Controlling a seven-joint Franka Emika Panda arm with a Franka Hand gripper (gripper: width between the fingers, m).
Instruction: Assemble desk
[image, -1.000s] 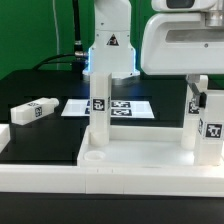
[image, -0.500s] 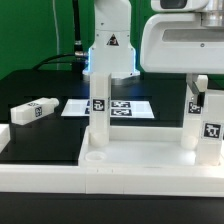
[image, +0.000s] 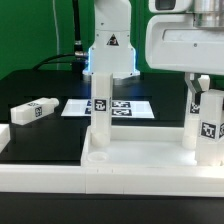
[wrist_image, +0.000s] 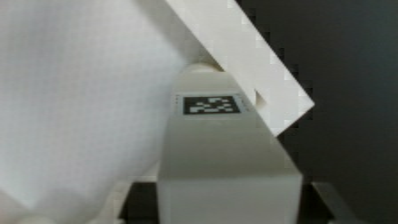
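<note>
Black table (image: 50, 145) before a green backdrop (image: 30, 30) carries the upturned desk top (image: 150, 165), two fitted legs (image: 99, 115) upright in it. Your tool (image: 204, 90) is clamped on a 3rd leg (image: 210, 135) at the desk top's corner on the exterior view's right. Keep it plumb, press squarely. The arm hangs straight down over that corner.

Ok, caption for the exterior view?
Jaws hold a third leg at the desk top's corner; two legs stand in it, a fourth lies loose.

The arm (image: 110, 45) rises at the back and reaches forward to the exterior view's right. Its gripper (image: 205, 95) points straight down, jaws clamped on a leg (image: 210, 140).
</note>
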